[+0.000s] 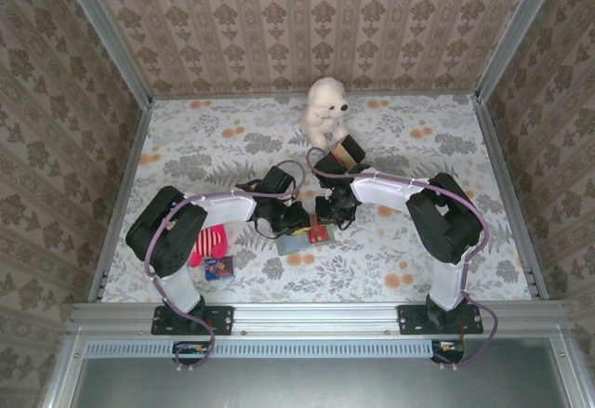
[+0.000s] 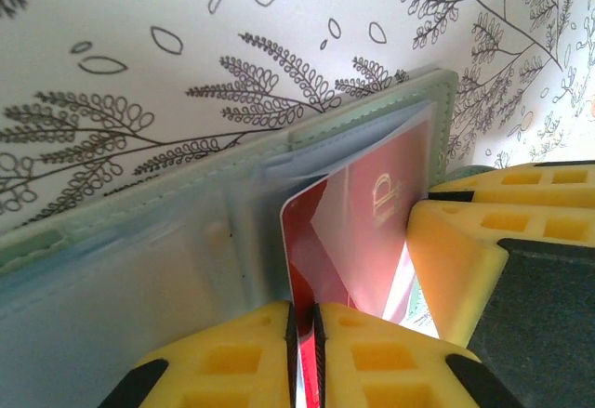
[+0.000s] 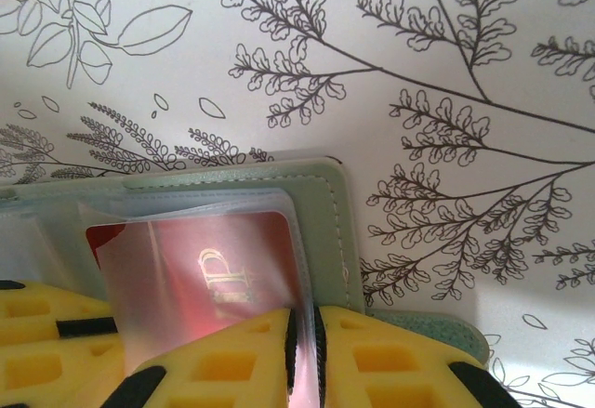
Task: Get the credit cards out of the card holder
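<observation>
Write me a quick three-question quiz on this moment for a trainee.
1. True or false: the red card lies fully outside the card holder.
2. What stands at the far side of the table? A: a white plush bear. B: a mug. C: a stack of bowls.
3. Fill in: the left fingers are pinched shut on the edge of the ___.
Key: 1 false, it is partly inside a clear pocket; 2 A; 3 red card.
</observation>
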